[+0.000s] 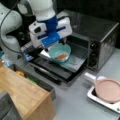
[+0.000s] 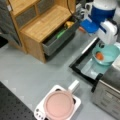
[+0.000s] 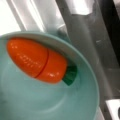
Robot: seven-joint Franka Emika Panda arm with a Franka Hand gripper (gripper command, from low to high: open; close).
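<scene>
Although my gripper (image 1: pixel 62 42) hangs right at the far rim of the teal bowl (image 1: pixel 60 52), its fingers are spread, not pinching that rim. The bowl sits over the open door (image 1: pixel 75 62) of the toaster oven (image 1: pixel 100 37), low above the glass or resting on it; I cannot say which. Inside it lies a toy carrot (image 3: pixel 37 60), orange with a green stub, on its side against the wall of the bowl.

I judge the bowl to be light, stiff plastic with a smooth, rather slippery wall, so the thin rim is the place to take hold, one finger inside and one outside. The carrot looks hard, glossy and free to roll, so any tilt would send it sliding.

Farther out on the grey bench (image 1: pixel 75 100), toward a front view's bottom right, a pink pan (image 1: pixel 108 90) stands on a small white stove (image 1: pixel 105 101), well apart from the oven door. At a front view's top left is a wooden cabinet (image 2: pixel 42 22) with an open grey drawer (image 2: pixel 58 41) holding small coloured things.
</scene>
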